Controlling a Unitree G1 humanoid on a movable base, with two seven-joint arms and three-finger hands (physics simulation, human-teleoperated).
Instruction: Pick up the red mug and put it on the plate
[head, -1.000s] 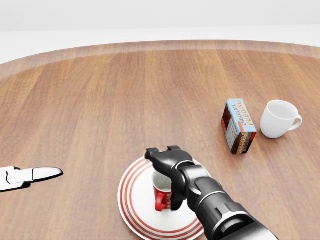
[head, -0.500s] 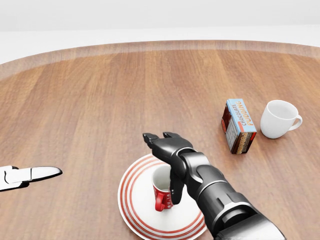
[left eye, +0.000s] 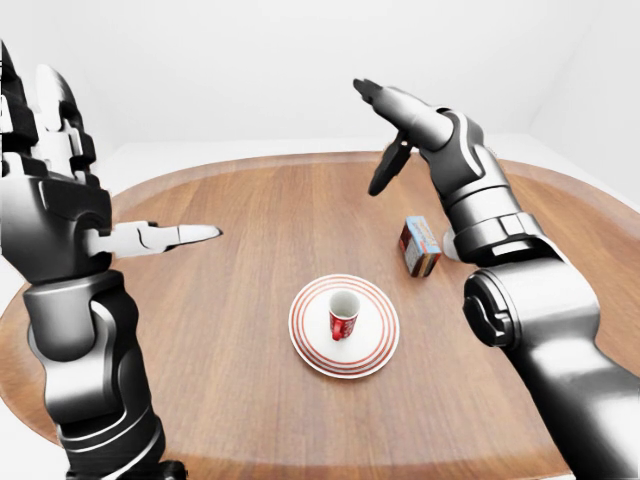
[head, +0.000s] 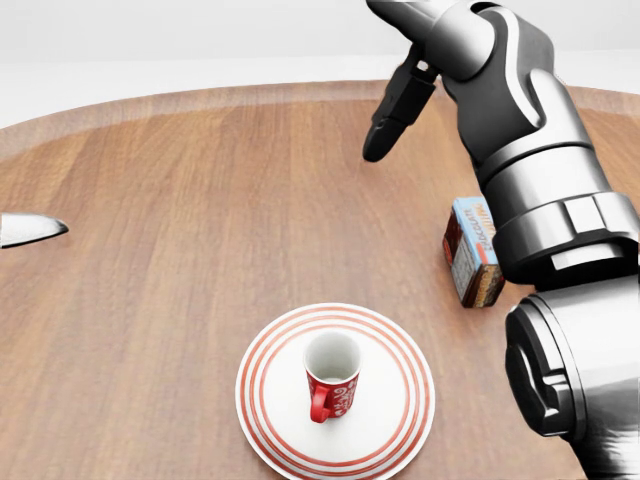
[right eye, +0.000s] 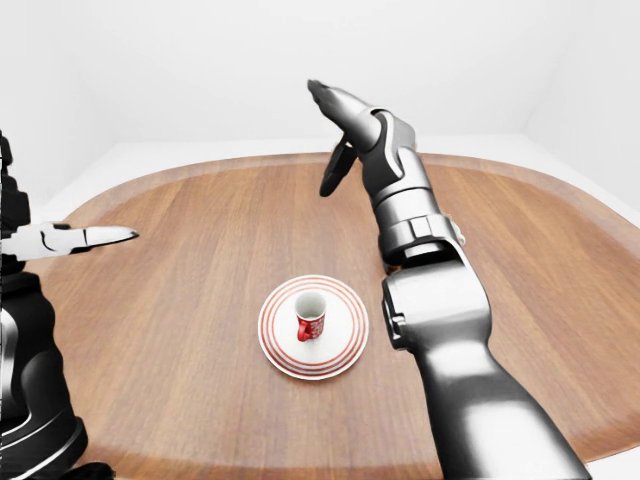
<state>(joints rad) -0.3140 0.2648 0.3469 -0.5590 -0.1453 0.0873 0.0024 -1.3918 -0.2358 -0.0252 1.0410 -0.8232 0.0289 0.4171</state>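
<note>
The red mug (head: 332, 377) stands upright in the middle of the red-ringed white plate (head: 400, 435), low in the head view, handle toward the bottom. My right hand (head: 400, 75) is open and raised high above the table, well clear of the mug, fingers spread. My left hand (left eye: 170, 236) is open and empty, held out flat over the left side of the table; only its fingertip (head: 30, 229) shows at the left edge of the head view.
A chocolate pudding box (head: 470, 250) stands on the wooden table (head: 200, 200) to the right of the plate, partly behind my right forearm. The white mug seen earlier is hidden by that arm.
My right hand let go of the mug and rose up and away from the plate. The mug stays on the plate. My left hand rose a little.
</note>
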